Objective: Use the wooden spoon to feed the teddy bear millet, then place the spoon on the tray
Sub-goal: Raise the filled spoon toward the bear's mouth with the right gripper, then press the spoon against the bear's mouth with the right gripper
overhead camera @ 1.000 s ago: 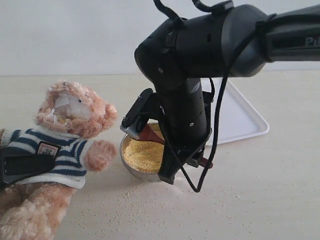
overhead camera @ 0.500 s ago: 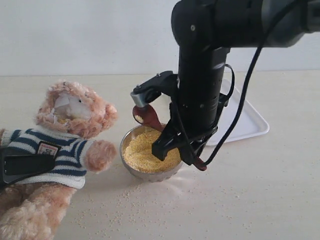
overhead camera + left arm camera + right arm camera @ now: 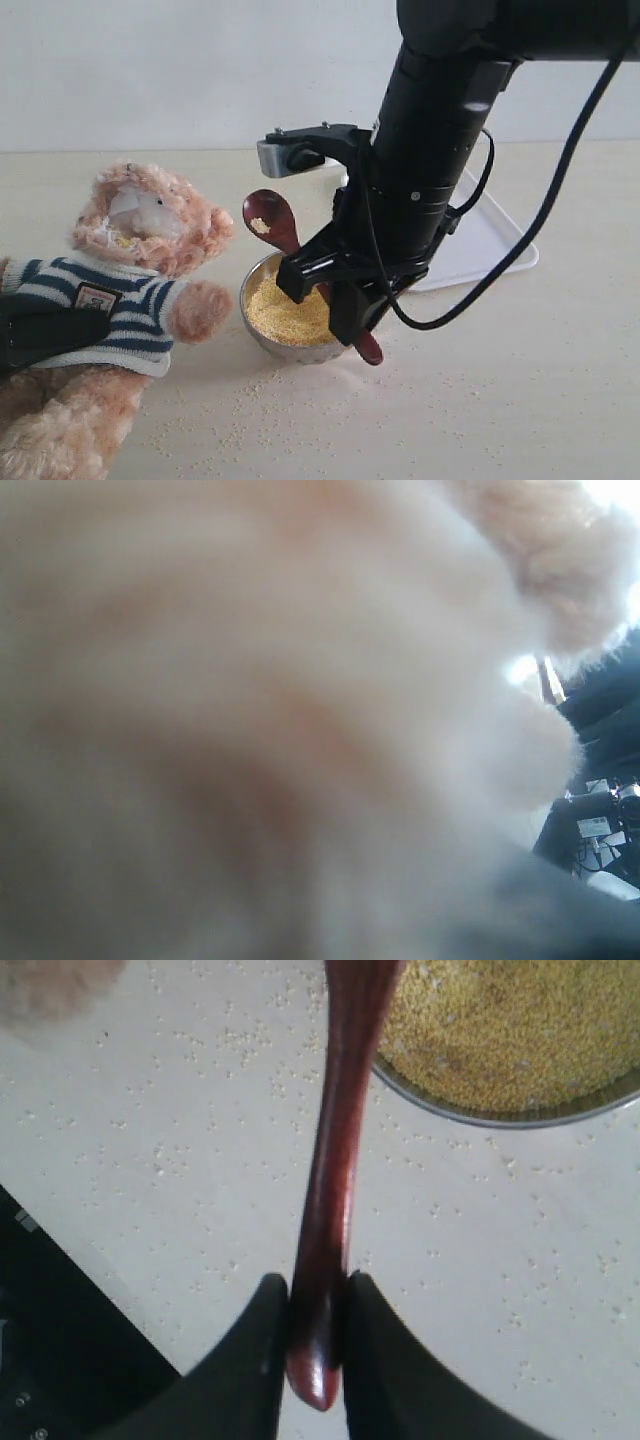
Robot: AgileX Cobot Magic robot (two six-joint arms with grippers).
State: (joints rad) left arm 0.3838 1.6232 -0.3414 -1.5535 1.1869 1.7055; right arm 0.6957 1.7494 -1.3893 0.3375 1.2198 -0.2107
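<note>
My right claw (image 3: pixel 313 1305) pinches the dark reddish wooden spoon (image 3: pixel 271 221) by its handle end; its bowl points toward the left edge, at the fluffy striped-shirted teddy bear (image 3: pixel 130 265).

Wooden spoon (image 3: pixel 272 220) tilted above millet (image 3: pixel 285 310), near teddy bear (image 3: pixel 150 225); tray (image 3: pixel 490 245) beyond.

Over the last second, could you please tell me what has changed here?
The right fingers, shut on the wooden spoon, lifted it out of the millet and swung its bowl, carrying a few grains, up toward the teddy bear. The bear, metal bowl and tray stayed put.
</note>
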